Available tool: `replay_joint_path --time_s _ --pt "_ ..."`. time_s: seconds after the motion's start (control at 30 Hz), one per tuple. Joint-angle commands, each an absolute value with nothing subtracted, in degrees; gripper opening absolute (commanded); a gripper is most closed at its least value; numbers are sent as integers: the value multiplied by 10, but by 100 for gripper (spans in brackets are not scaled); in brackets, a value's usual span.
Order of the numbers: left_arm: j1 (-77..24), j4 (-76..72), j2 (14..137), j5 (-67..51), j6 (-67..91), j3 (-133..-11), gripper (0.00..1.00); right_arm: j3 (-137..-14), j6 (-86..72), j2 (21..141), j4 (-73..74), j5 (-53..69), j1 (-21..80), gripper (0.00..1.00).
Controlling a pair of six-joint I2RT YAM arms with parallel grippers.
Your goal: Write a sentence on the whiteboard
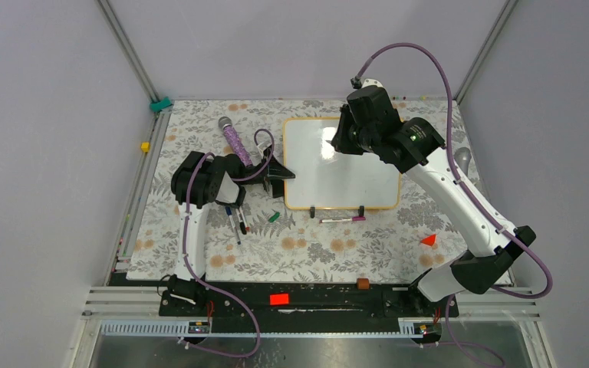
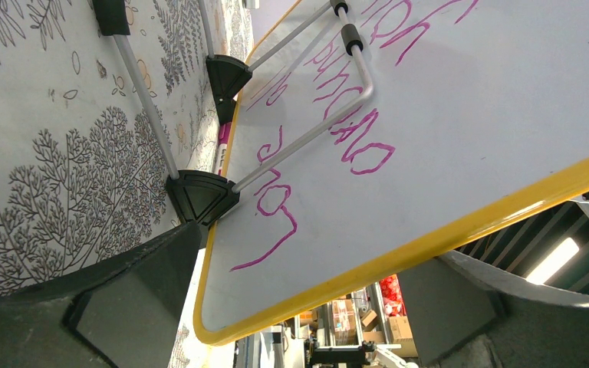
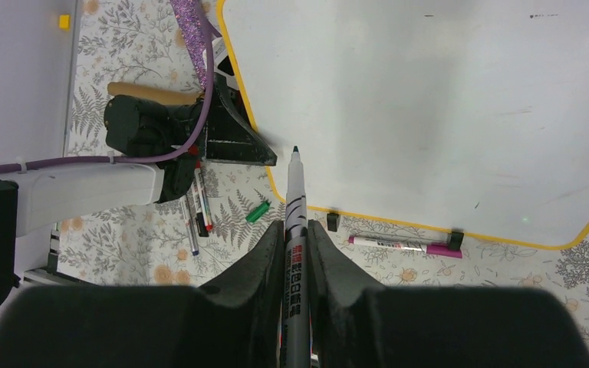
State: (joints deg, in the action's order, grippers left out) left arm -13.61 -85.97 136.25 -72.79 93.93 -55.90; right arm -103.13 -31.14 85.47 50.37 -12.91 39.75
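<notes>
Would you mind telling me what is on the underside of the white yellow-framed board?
On the underside of the whiteboard, the left wrist view shows magenta handwriting and a grey wire stand. The words are partly cut off.

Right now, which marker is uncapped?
The green-tipped white marker clamped in the right hand, bare tip over the white yellow-framed whiteboard. The magenta-capped marker below the board's edge still wears its cap.

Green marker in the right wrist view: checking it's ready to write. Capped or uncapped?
Uncapped. The marker shows a bare dark tip, and a loose green cap lies on the table beside the whiteboard.
</notes>
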Motion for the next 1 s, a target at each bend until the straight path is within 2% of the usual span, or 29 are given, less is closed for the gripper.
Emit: replay_joint_path --time_s 0.0,0.57,0.97 --pt "-141 -834 1412 -699 881 -549 99 -1045 -308 841 503 -148 401 0" --pt "-139 -826 1414 -732 831 -560 99 -1075 -304 855 514 -139 402 0" --pt "-137 -818 1417 -728 946 -571 99 -1072 -309 854 514 -130 402 0"
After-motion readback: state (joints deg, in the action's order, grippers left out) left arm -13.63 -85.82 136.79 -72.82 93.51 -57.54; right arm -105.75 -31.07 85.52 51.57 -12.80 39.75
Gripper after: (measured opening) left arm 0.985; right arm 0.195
